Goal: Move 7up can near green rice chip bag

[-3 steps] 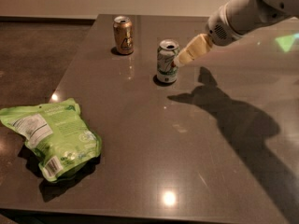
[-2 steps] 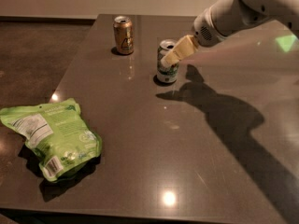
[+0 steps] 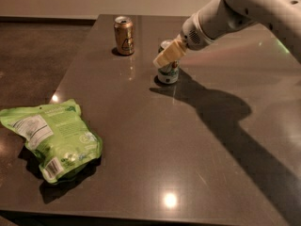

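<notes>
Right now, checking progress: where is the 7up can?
In the camera view, the 7up can stands far back on the table, right of the brown-gold can, with the gripper at its top; the green rice chip bag lies front left.

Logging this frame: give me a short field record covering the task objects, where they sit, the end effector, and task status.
7up can: upright, far middle of the table
green rice chip bag: lying at the table's near left edge, well apart from the 7up can
brown-gold can: upright, left of the 7up can and farther back, not touching it
end effector: at the 7up can's upper part, arm reaching in from the right
grasp: cannot tell
task status: 7up can not yet near the bag
</notes>
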Motion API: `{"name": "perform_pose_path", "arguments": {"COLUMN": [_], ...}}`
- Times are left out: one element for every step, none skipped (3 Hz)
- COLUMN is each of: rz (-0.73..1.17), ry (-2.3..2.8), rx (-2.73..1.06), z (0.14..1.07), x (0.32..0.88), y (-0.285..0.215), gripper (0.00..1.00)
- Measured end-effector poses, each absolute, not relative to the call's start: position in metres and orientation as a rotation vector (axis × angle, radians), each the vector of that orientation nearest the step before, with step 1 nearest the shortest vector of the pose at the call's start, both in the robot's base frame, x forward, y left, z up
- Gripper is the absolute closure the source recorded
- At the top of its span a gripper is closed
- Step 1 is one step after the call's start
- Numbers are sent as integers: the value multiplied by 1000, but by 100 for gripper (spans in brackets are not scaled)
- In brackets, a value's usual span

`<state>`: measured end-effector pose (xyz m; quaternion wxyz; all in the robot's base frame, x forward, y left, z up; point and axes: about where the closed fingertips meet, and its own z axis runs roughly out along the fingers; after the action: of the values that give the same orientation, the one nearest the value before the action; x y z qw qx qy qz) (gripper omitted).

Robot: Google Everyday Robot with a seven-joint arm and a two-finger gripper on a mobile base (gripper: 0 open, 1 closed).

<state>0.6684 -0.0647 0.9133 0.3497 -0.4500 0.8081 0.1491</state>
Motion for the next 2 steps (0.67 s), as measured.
{"name": "perform_pose_path", "arguments": {"rz": [406, 421], "ry": [2088, 2048], "rx": [-1184, -1219], "z": [910, 918], "x": [668, 659], "y": [-60, -54], "gripper": [47, 70]}}
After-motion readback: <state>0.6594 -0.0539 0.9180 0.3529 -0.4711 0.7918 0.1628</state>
